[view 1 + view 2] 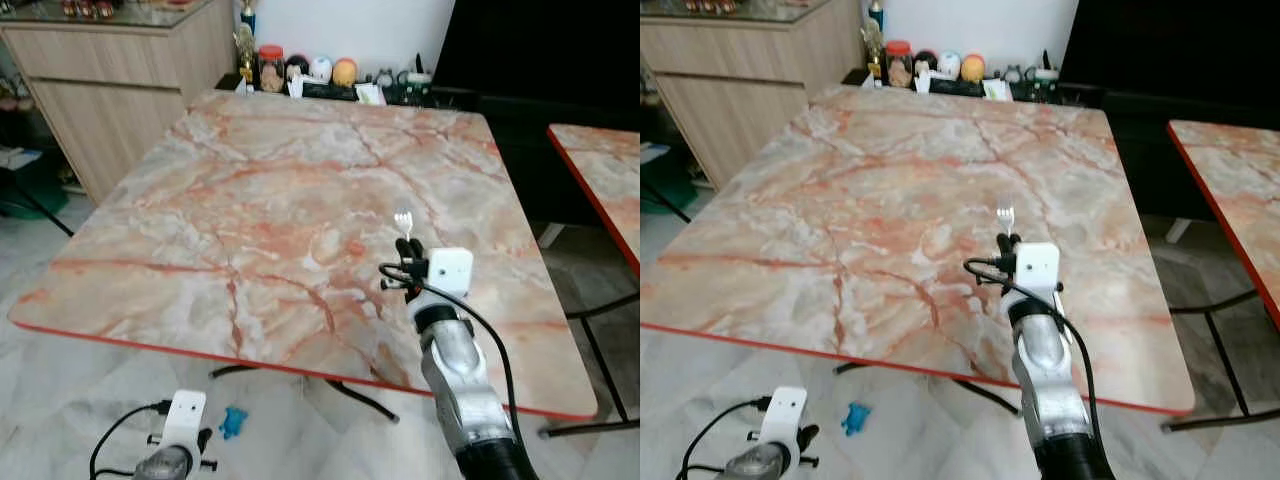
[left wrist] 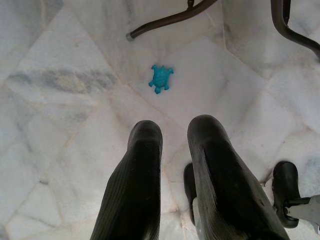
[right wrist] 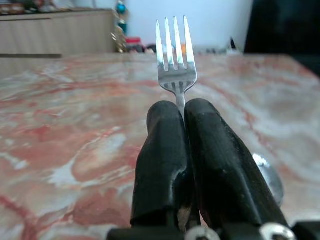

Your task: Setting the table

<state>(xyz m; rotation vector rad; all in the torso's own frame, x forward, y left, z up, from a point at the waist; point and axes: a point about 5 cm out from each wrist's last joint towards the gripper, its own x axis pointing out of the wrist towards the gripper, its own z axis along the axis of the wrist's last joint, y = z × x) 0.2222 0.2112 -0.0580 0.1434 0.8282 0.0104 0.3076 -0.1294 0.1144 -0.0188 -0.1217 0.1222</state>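
Pinched tight on the neck of a silver four-tined metal fork (image 3: 175, 60), the right gripper (image 3: 183, 112) holds it over the pink-and-grey marble-patterned table with a red edge (image 1: 250, 200), out toward that table's near right part; the tines stick out past the fingertips and point toward the far wall. The fork does not touch the tabletop. Behind the black fingers (image 3: 160, 160), a rounded silver end shows low against the marble. The left gripper (image 2: 172, 137) hangs low beside the table with a narrow gap between its two fingers and nothing held, over pale marble floor tiles (image 2: 60, 80) where a small turquoise turtle-shaped toy (image 2: 160, 78) lies near the dark metal table leg (image 2: 170, 19).
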